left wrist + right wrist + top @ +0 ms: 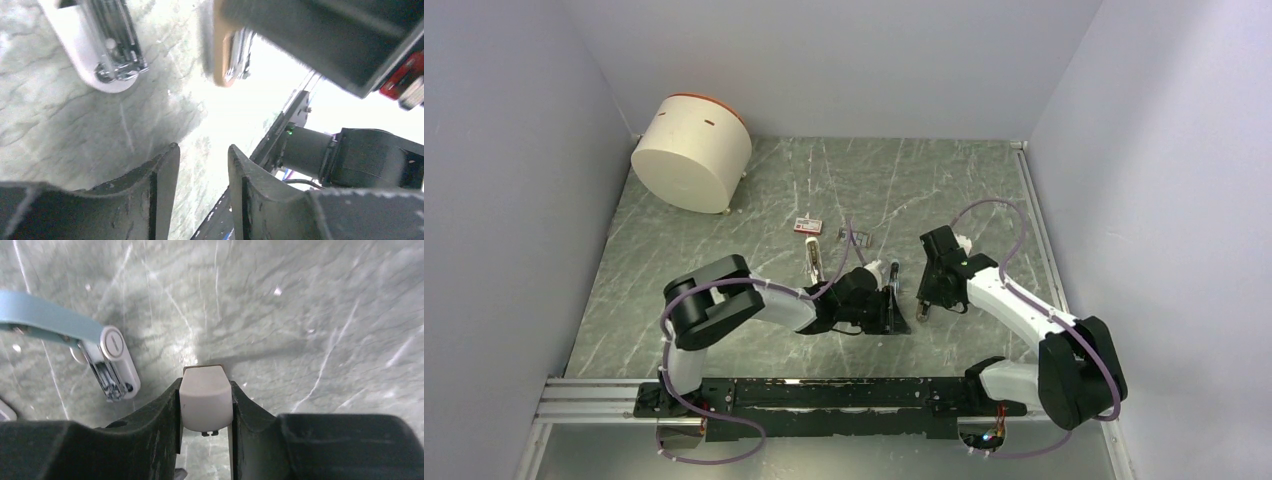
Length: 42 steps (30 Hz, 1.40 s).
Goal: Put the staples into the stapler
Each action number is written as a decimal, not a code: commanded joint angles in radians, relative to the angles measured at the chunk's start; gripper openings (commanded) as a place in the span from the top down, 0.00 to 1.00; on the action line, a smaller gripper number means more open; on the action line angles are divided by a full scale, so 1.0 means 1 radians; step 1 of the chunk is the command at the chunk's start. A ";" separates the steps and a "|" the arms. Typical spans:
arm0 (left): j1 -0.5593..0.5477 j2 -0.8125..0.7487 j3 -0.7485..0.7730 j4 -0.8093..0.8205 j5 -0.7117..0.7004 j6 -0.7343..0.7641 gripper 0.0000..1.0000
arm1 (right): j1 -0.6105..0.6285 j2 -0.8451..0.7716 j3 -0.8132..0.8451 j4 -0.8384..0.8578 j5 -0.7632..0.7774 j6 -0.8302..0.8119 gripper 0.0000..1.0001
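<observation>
We see a grey-green stone table top (674,250) with thin white streaks. Plain pale walls (844,60) stand on three sides. A big round white tub (692,152) with an orange rim sits in the far left corner.

Top external: fixed high behind the arm bases, looking down and forward over the whole table (674,230), far off.
Left wrist: low, tilted, skimming the table toward the mounting rail (292,112); left gripper (202,152) at the bottom edge.
Right wrist: close, almost straight down; right gripper (206,385) and its white piece (206,407) fill the lower middle.
Shared: stapler (92,55) (117,365) in both wrist views.
</observation>
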 commanded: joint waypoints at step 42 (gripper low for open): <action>0.051 -0.964 0.068 -0.746 -0.845 0.680 0.30 | 0.010 0.004 0.285 0.119 0.019 -0.159 0.44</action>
